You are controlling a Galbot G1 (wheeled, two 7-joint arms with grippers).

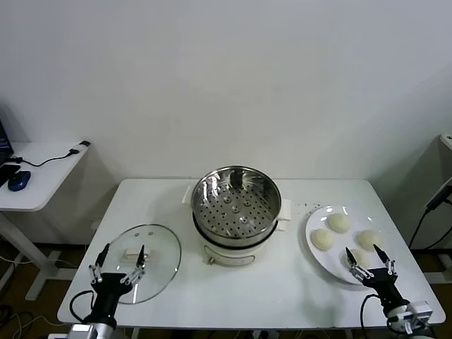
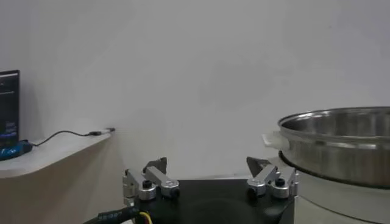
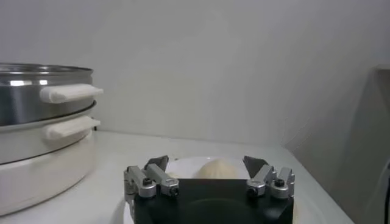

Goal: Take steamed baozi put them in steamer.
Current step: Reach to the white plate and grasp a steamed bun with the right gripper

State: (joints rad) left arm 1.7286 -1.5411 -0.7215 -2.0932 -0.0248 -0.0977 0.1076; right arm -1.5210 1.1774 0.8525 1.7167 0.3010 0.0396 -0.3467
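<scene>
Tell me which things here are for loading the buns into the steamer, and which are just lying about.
For the job: four baozi, white plate, steamer, open right hand over the plate.
Lying about: glass lid under the open left hand, computer mouse, black cable.

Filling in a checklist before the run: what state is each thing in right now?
steamer: uncovered, tray bare
lid: off, flat on the table left of the steamer
baozi: four, all on the plate
plate: loaded, right of the steamer
left gripper: jaws open, over the lid
right gripper: jaws open, over the plate's near edge
</scene>
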